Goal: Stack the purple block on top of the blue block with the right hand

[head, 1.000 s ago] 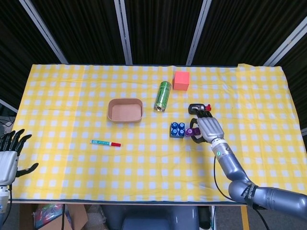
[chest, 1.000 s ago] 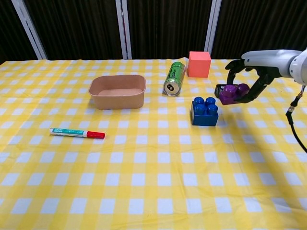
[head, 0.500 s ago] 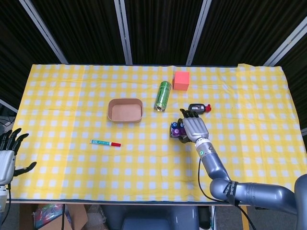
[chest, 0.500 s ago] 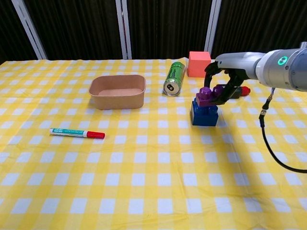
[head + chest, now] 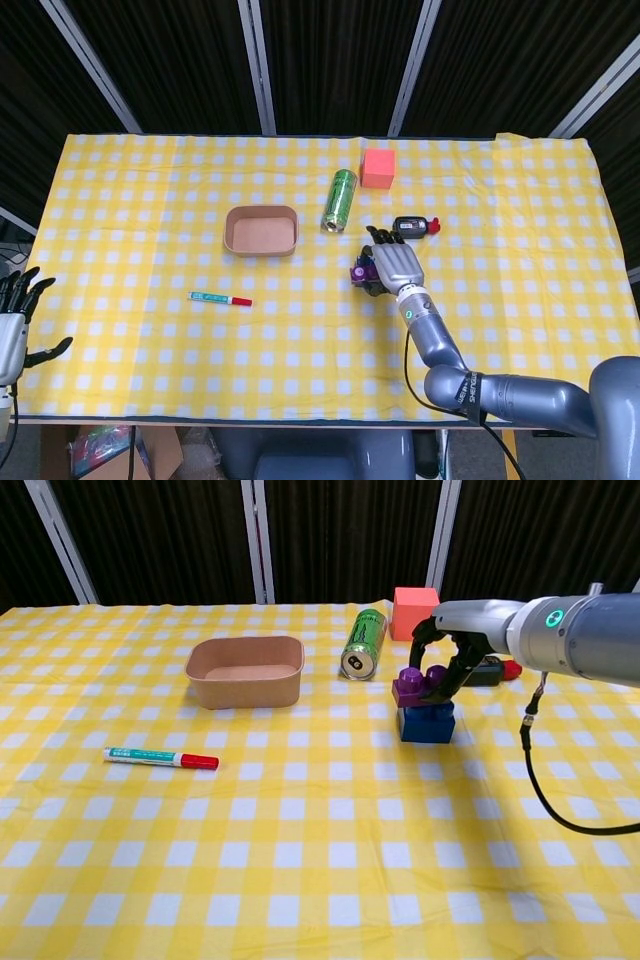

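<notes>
The worktop (image 5: pixel 300 880), covered in a yellow-and-white checked cloth, carries everything here. The right arm (image 5: pixel 590 645) reaches in from the right edge of the chest view and ends over the blocks near the middle of the cloth.

A brown tray (image 5: pixel 245 670) with rounded corners sits left of centre, open side up. Right of it a green can (image 5: pixel 364 644) lies on its side, its top end facing the chest camera. Behind the can and slightly to the right stands an orange-red cube (image 5: pixel 415 613).

The right robot hand (image 5: pixel 445 660) is curled down around the purple block (image 5: pixel 412 686), fingers on either side of it, holding it. The purple block sits on the blue block (image 5: pixel 426 721), shifted toward the blue block's left side so that it overhangs that edge a little; whether the studs are fully seated I cannot tell. In the head view the hand covers most of both blocks, with only a bit of purple showing at its left.

Just behind the hand lies a small dark object with a red end (image 5: pixel 417 226), partly hidden in the chest view.

A green-and-white marker with a red cap (image 5: pixel 161 758) lies flat on the left part of the cloth, well apart from the tray.

The left robot hand (image 5: pixel 14 320) shows at the far left edge of the head view, off the worktop, fingers spread and holding nothing.
</notes>
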Motion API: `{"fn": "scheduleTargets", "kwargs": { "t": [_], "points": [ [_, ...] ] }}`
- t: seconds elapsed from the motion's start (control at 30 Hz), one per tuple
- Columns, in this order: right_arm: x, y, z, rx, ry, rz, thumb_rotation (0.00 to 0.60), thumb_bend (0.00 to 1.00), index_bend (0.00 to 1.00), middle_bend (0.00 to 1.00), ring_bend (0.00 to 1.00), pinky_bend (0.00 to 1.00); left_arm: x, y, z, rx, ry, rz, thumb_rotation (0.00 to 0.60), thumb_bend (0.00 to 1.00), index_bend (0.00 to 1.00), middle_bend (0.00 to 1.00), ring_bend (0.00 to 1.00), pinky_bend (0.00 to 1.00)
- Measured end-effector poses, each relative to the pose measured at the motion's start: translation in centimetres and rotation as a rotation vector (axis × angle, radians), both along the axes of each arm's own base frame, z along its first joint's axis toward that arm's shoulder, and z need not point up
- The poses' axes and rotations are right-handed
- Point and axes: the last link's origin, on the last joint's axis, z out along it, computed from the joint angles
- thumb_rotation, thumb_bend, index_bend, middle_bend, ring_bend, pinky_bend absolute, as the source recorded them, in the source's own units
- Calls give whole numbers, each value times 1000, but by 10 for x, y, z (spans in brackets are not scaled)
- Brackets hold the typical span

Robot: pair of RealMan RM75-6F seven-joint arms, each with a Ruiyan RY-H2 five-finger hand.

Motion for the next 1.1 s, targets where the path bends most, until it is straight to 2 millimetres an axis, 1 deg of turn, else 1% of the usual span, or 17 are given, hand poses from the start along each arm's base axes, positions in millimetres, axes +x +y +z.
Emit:
{"fn": "scheduleTargets", "kwargs": {
  "t": [0.2,0.63,1.1],
  "points": [
    [-3,-1,-1,4,-16,1,600,476,515,0,0,0,0,0,0,5,5,5,600,120,172,46,0,52],
    [-23,-7,1,8,-35,-26,600,477,515,0,0,0,-1,1,0,12,16,15,600,121,172,46,0,52],
    [-29,-9,-2,12,-39,-29,600,478,516,0,0,0,-2,1,1,15,14,21,600,120,172,46,0,52]
  ]
}}
